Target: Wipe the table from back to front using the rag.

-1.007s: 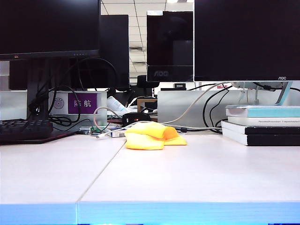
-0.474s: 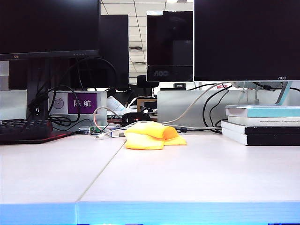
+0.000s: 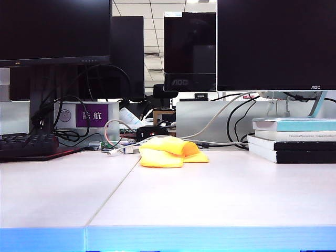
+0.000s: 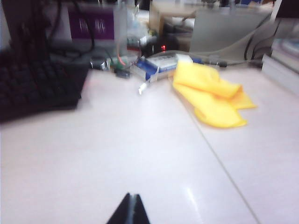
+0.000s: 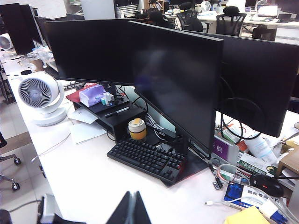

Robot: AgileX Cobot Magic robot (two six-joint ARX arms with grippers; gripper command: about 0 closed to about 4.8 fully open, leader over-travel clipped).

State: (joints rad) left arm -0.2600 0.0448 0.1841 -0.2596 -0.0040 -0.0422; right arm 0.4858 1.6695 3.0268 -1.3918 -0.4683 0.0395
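A: Where is the rag [image 3: 169,151] right now?

B: It lies crumpled on the tabletop [image 3: 210,194], toward the far side and about the middle, just right of the thin dark seam. Nothing is touching it. In the left wrist view the same rag [image 4: 210,95] sits beyond the seam, near a small blue and white box [image 4: 156,65].

A: And the left end effector [image 4: 130,210]?

B: Its two dark fingertips are pressed together with nothing between them. It hovers above bare tabletop on the near side, well apart from the rag.

A: The right end effector [image 5: 131,208]?

B: Also pressed together and empty. Its camera looks out over the desk from high up, toward a black keyboard [image 5: 148,158] and the dark monitors [image 5: 177,79] behind it. Only a yellow corner of the rag [image 5: 247,217] shows there, at the picture's edge.

A: Does the exterior view show either arm?

B: No, neither appears there. It shows the rag, a black keyboard [image 3: 29,145] at far left, a stack of books [image 3: 293,140] at far right, and cables [image 3: 220,118] running behind the rag.
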